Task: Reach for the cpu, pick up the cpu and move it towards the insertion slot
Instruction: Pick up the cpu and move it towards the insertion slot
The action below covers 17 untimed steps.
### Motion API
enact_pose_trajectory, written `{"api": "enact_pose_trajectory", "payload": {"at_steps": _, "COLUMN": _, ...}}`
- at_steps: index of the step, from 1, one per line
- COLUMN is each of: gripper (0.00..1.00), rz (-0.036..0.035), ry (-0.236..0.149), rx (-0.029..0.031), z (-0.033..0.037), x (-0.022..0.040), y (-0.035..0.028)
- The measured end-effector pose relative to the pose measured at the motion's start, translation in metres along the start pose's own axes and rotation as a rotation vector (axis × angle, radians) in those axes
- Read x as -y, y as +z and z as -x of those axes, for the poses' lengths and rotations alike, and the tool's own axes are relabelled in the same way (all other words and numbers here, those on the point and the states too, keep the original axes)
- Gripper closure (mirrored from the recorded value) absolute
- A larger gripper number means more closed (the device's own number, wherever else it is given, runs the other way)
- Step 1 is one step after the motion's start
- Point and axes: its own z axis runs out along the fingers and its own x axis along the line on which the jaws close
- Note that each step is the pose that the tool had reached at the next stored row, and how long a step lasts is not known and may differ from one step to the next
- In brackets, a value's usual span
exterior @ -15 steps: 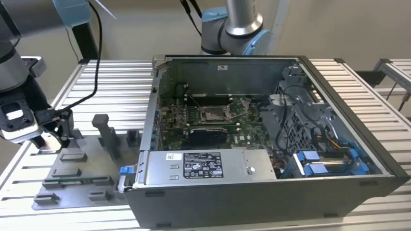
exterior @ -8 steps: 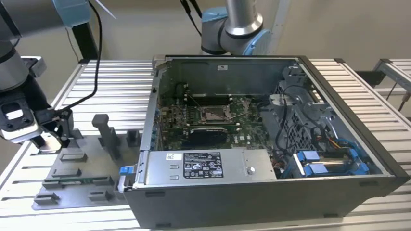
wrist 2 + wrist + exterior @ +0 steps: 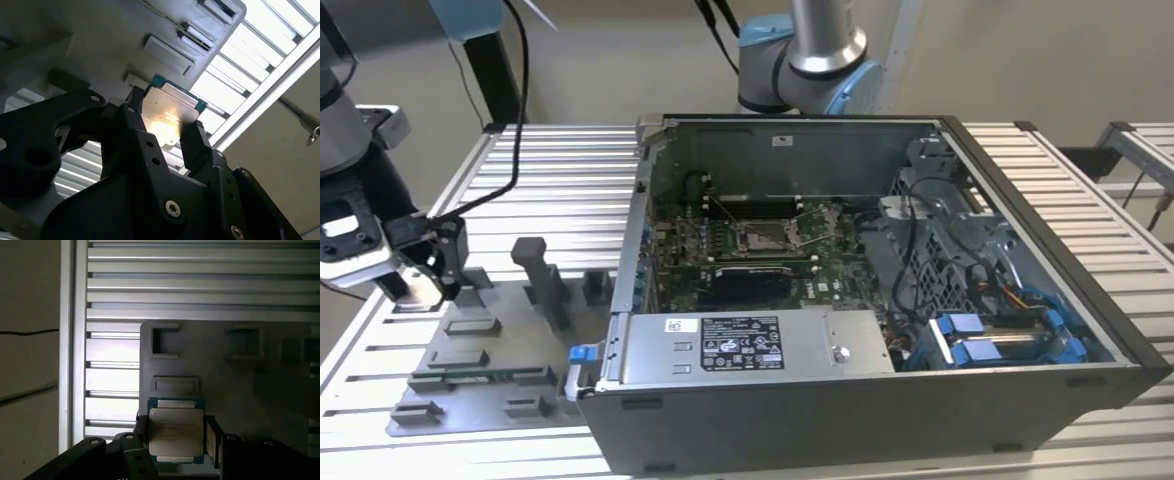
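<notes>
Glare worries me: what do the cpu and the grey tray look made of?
The cpu: likely a metal lid, satin silver, bright glare patch in the second wrist view, green board rim. The grey tray: probably plastic, matte, no glints.

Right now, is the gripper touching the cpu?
Touching. In the first wrist view the fingers of the gripper press against opposite edges of the cpu, with no gap on either side.

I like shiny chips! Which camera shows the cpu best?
First wrist view: the cpu faces the camera squarely. Second wrist view shows it slanted, with glare. In the exterior view it's too small to tell.
</notes>
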Motion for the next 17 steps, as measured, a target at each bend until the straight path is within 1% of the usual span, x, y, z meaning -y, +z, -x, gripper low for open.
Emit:
{"api": "enact_pose_trajectory", "payload": {"at_steps": 8, "gripper": 1.00, "rz": 0.0000, "ry": 0.000, "rx": -0.0002, "z": -0.0005, "x": -0.0010, "y": -0.0223}}
{"api": "enact_pose_trajectory", "payload": {"at_steps": 17, "gripper": 1.00, "rz": 0.0000, "ry": 0.000, "rx": -0.0003, "z": -0.0010, "x": -0.0019, "y": -0.0434}}
